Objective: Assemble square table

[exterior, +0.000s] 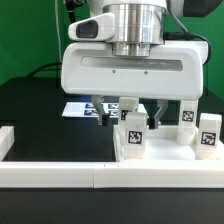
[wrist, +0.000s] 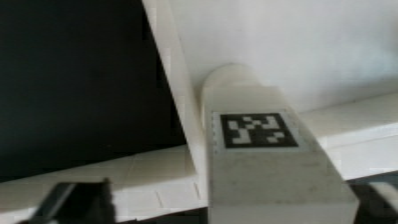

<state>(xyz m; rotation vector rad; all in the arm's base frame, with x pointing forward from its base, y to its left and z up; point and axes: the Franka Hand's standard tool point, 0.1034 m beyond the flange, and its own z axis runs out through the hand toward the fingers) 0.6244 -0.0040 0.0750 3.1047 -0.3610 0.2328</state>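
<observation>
The square tabletop [exterior: 150, 150] lies flat on the black table, white with a raised rim. Small white legs — each bearing a black-white tag — stand upright on or by it: one [exterior: 132, 133] [wrist: 260, 150], another [exterior: 208, 135] at the exterior view's right.

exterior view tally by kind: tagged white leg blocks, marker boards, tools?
Tagged leg blocks: 4 clearly visible
Marker board: 1
Tools: 0
Total: 5
</observation>
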